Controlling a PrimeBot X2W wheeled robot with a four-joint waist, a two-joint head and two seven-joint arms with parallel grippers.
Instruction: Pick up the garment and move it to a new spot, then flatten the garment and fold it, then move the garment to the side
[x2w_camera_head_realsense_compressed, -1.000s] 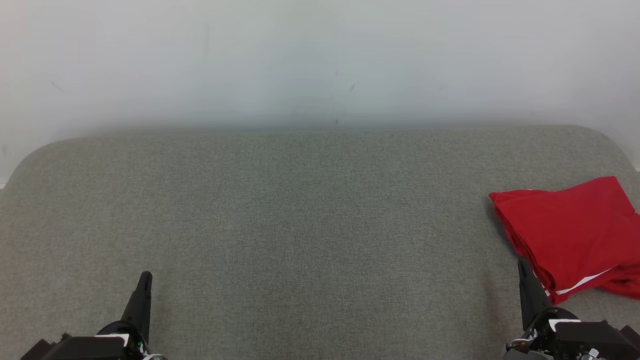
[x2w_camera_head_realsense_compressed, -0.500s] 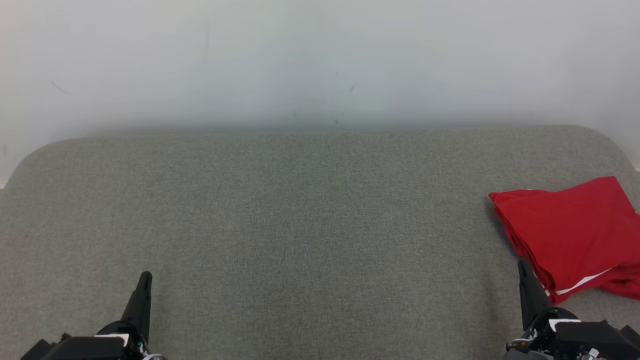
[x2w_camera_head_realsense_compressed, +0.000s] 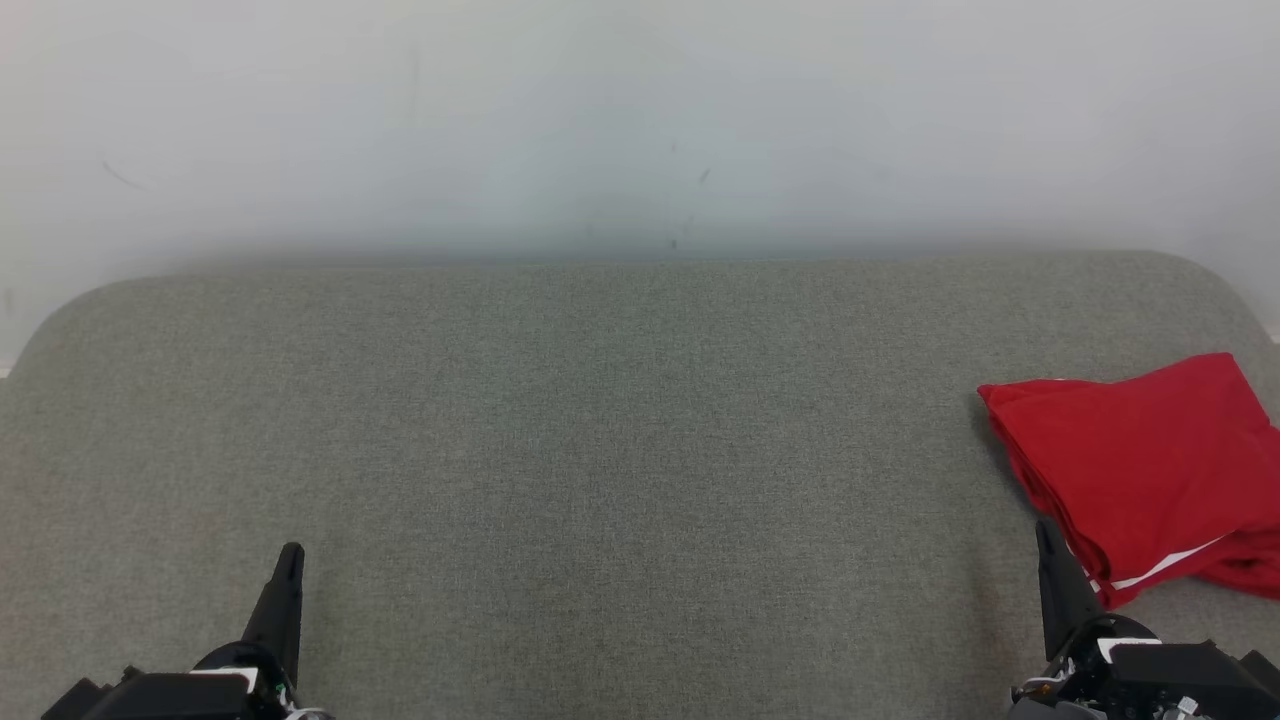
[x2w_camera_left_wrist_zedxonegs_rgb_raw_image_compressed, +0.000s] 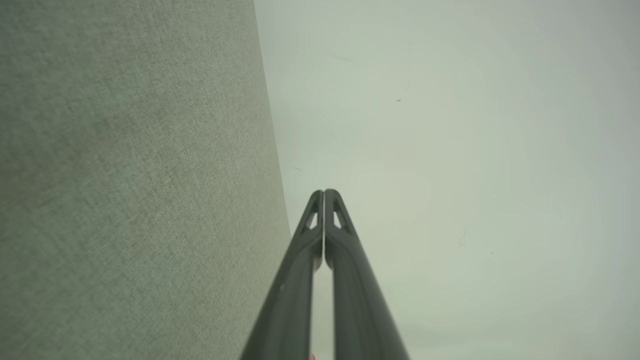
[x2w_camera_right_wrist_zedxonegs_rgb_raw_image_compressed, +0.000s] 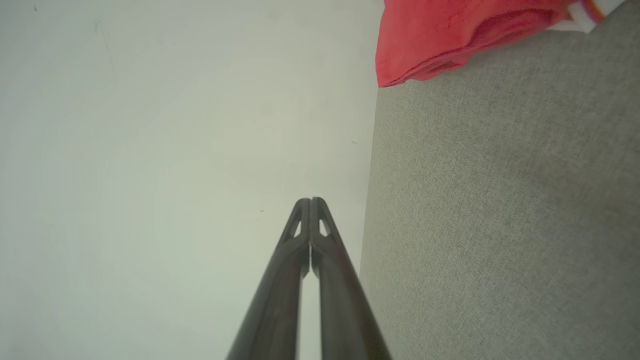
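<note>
Grey cushion (x2w_camera_head_realsense_compressed: 600, 450), red garment (x2w_camera_head_realsense_compressed: 1140, 460) just beside right end effector (x2w_camera_head_realsense_compressed: 1044, 528)

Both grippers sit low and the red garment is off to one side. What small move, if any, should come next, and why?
Probably keep the right gripper at rest, since the red fabric garment is already set to the side. The garment lies in loose layers at the right end of the grey woven surface, just beside that gripper. Both it and the left gripper are shut and empty.
</note>
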